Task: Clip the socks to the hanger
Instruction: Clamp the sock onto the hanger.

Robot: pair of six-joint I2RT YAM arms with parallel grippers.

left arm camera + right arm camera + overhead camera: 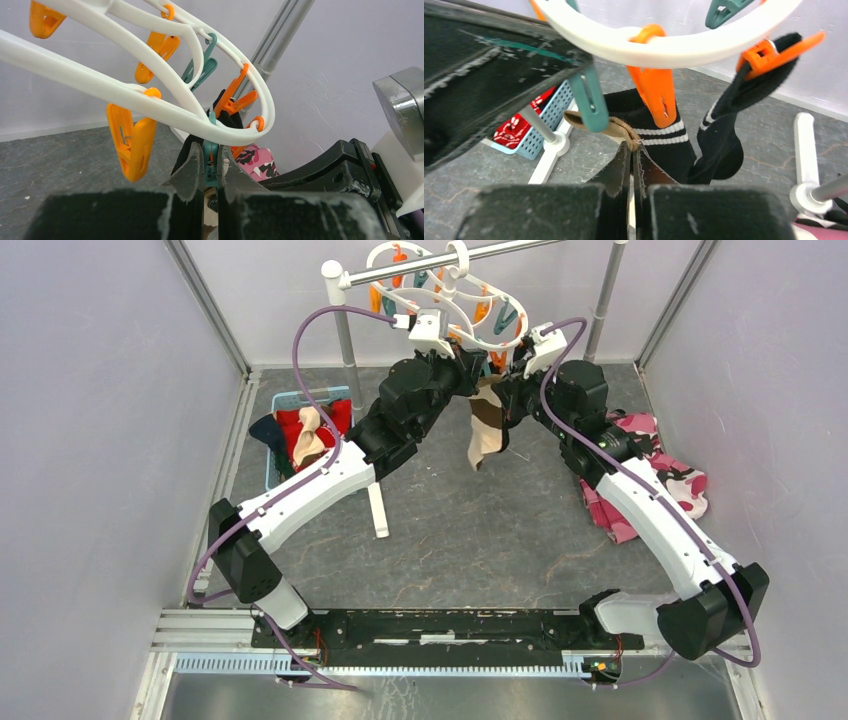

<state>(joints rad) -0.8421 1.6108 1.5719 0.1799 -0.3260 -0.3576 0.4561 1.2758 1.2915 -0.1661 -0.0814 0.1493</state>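
Clipping tan sock: we see left gripper squeezing teal clothespin on hanger, right gripper pinching sock cuff just beside it; next, we judge: feed cuff in, release pin.

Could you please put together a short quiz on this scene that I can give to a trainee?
1. True or false: the right gripper is shut on the tan sock.
2. What does the left gripper squeeze? A) a red sock B) a teal clothespin C) the metal pole
3. Fill in: in the right wrist view, the rightmost black sock hangs from an ______ clothespin.
Key: 1 true; 2 B; 3 orange, the orange clothespin.
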